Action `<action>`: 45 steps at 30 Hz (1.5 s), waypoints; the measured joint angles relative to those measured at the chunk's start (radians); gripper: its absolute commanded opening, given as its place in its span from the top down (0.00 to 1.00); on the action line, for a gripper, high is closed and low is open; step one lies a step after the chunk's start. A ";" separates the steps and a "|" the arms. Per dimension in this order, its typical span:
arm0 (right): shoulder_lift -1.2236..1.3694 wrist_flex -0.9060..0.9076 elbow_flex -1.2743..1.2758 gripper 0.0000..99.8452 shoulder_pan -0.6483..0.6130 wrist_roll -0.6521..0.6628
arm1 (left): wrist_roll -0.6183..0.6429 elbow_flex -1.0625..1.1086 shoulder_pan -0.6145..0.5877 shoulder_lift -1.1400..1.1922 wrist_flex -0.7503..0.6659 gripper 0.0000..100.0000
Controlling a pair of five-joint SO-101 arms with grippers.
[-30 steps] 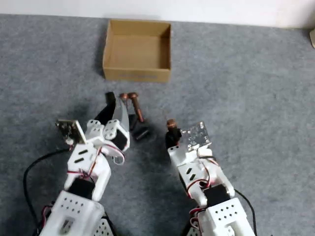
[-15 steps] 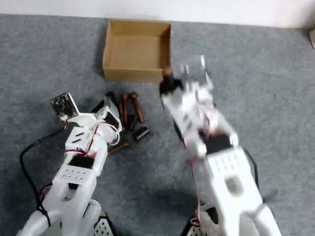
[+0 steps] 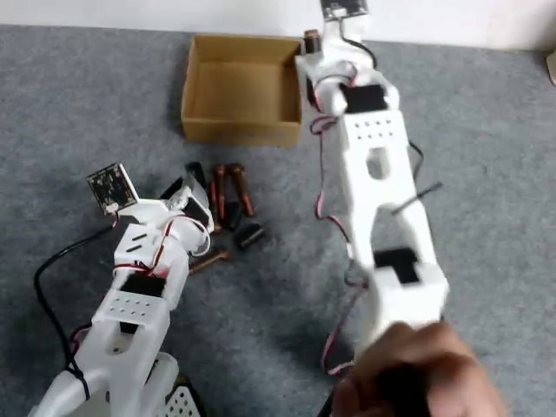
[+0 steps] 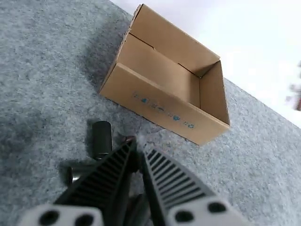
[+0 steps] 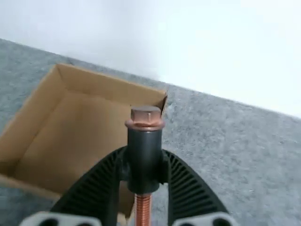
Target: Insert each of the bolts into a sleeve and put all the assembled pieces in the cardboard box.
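My right gripper (image 5: pixel 143 162) is shut on a black sleeve with a copper bolt through it (image 5: pixel 145 141), held upright. It hangs over the far right corner of the open cardboard box (image 5: pixel 70 122), as the high view shows (image 3: pixel 310 39). My left gripper (image 4: pixel 138 153) is above the carpet in front of the box (image 3: pixel 241 132). Its fingers are closed and empty. Two more bolts (image 3: pixel 236 187) and a black sleeve (image 3: pixel 250 234) lie beside it. Another sleeve (image 4: pixel 101 137) lies just ahead of the fingertips.
One bolt (image 3: pixel 208 259) lies on the grey carpet beside the left arm's wrist. A person's hand (image 3: pixel 417 373) is at the base of the right arm. A white wall runs behind the box.
The right arm has swung from the near middle of the table out to the box's far right corner, carrying the assembled piece. The left arm shifted earlier and has since kept still.
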 measured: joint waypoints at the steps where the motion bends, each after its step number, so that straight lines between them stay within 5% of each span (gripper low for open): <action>1: 0.063 0.012 -0.069 1.00 0.000 0.000 | 0.000 0.000 0.000 0.000 0.000 0.99; 9: 0.443 0.124 -0.523 1.00 0.000 0.000 | 0.000 0.000 0.002 0.000 0.000 0.99; 19: 0.615 0.315 -0.890 1.00 -0.002 -0.095 | 0.000 0.000 0.000 0.000 0.000 0.99; 45: 0.753 0.227 -0.933 1.00 -0.012 -0.121 | 0.000 0.000 0.000 0.000 0.000 0.99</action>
